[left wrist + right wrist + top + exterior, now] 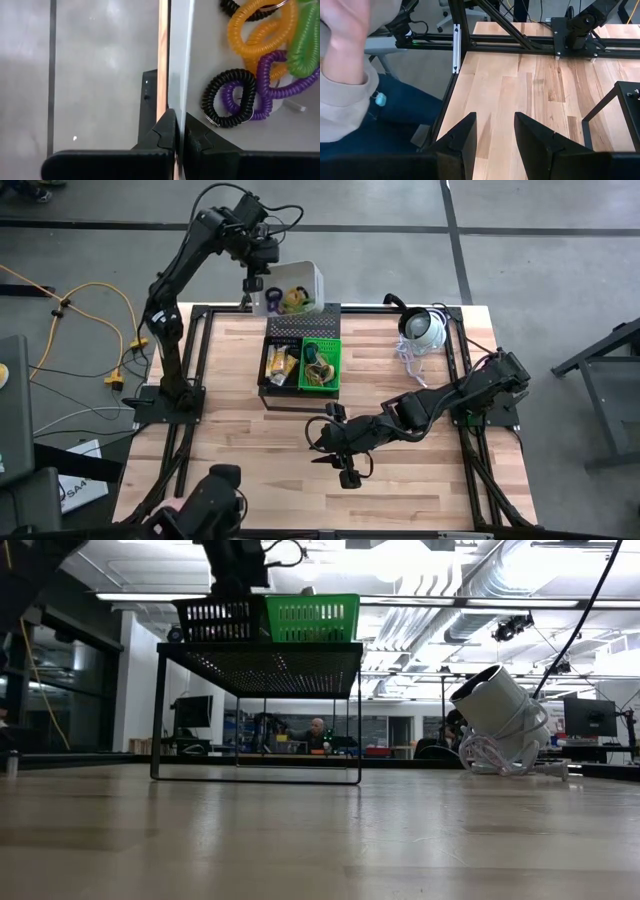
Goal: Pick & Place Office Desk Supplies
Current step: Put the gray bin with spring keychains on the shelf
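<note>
The left pincer (179, 132) is pinching the white bin's wall (180, 60). Inside are lying springy, light coil loops (250, 65), best hooked through a ring. The right pincer (495, 135) is hanging open over the desk (520, 90).

- We see a white dome-shaped device (424, 328) upper right of centre.
- We see a yellow cable (95, 330) at far left.
- We see a person's sleeve (342, 95) at left.

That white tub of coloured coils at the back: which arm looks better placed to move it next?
Left, probably. The left gripper is shut on the wall of the white tub holding the coils. The right gripper hangs open over bare table, far away.
</note>
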Controlling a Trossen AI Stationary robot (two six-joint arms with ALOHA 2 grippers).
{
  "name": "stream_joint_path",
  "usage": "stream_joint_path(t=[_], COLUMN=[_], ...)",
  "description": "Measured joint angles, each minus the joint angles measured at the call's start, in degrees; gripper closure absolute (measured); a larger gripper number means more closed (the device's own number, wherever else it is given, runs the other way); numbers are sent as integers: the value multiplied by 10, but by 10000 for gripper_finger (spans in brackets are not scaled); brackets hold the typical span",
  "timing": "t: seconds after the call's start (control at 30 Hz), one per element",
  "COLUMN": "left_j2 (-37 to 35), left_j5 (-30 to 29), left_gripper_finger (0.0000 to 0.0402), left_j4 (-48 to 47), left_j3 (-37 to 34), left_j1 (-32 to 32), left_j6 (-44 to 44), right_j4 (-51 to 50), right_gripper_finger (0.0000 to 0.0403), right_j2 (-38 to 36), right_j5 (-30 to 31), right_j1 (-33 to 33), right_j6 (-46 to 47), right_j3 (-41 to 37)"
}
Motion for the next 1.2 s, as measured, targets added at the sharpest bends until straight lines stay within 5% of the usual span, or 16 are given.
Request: stream_joint_path(t=[1.2], left_j2=[70], left_j5=[-33], left_gripper_finger=[401], left_j4=[-7], left_j3=[0], left_j1=[-42], left_j6=[28], right_j4=[0], right_gripper_finger=[283], right_j2=[0], right_j5=[0], right_j1=[0], right_j6=[0], right_j3=[0])
